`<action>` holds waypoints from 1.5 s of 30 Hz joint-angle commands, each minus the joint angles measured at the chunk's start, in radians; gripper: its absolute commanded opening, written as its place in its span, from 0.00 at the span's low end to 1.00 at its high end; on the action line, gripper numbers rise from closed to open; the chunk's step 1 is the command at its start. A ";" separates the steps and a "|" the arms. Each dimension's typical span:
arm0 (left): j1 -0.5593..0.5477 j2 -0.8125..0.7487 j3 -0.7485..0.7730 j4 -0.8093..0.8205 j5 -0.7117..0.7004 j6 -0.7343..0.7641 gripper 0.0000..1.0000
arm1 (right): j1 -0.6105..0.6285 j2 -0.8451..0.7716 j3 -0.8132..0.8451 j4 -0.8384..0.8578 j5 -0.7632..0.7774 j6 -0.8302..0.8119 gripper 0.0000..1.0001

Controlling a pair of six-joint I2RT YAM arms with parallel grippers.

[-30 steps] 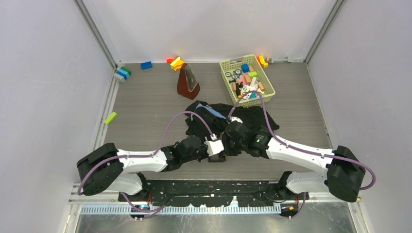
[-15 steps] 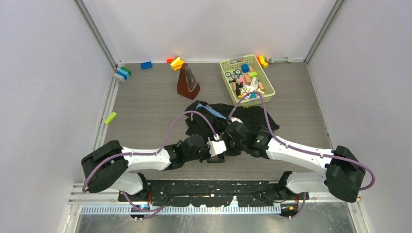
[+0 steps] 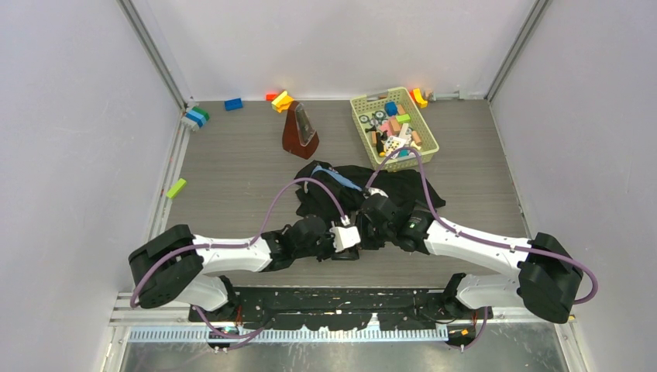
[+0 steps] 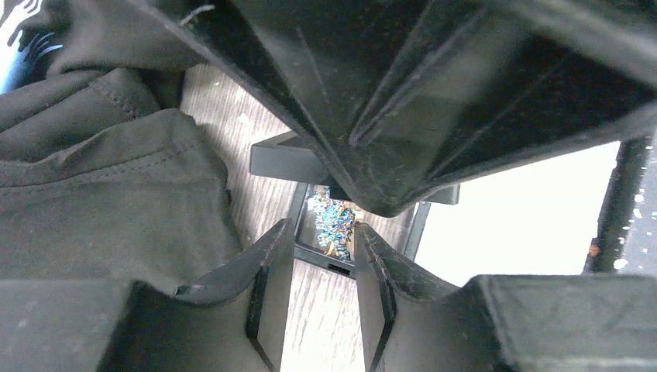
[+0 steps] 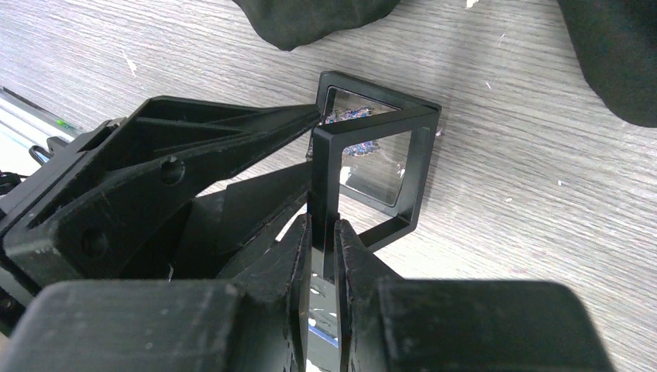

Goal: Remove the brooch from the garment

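Note:
The black garment [image 3: 387, 194] lies crumpled mid-table; it also shows in the left wrist view [image 4: 101, 178]. The brooch [image 4: 333, 223], a sparkly multicoloured cluster, sits inside a small black-framed clear box [image 5: 383, 159] standing open on the wood beside the garment. My right gripper [image 5: 323, 229] is shut on the box's upright black frame. My left gripper [image 4: 324, 234] is open, its fingertips [image 4: 279, 240] on either side of the brooch at the box's edge. In the top view both grippers meet at the garment's near edge, left [image 3: 349, 249], right [image 3: 362, 236].
A yellow-green basket [image 3: 426, 147] of small toys stands at the back right. A brown metronome [image 3: 299, 132] stands behind the garment. Loose coloured blocks lie along the back wall [image 3: 232, 104], and a green block [image 3: 176, 187] lies at the left edge.
My left arm has barely moved, its gripper still beside the box. The right arm has stayed put, holding the frame.

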 commanded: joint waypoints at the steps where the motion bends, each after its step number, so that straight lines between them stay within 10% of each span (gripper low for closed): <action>1: -0.004 -0.051 0.012 0.013 0.087 -0.024 0.37 | -0.008 -0.018 0.002 0.038 0.000 0.007 0.00; 12: -0.002 -0.121 0.009 -0.014 0.098 -0.133 0.44 | -0.013 -0.014 0.009 0.026 0.000 0.001 0.01; 23: 0.182 -0.355 -0.064 -0.084 0.012 -0.409 0.30 | -0.013 0.032 0.052 0.034 -0.041 -0.017 0.54; 28: 0.210 -0.413 -0.045 -0.138 0.037 -0.545 0.62 | -0.013 0.014 0.072 0.008 -0.026 -0.030 0.78; 38: 0.210 -0.251 0.032 -0.209 0.180 -0.906 0.98 | -0.031 -0.106 0.041 -0.104 0.096 -0.043 0.97; 45: 0.213 -0.105 0.071 -0.172 0.160 -0.955 1.00 | -0.048 -0.178 -0.005 -0.108 0.113 -0.032 0.99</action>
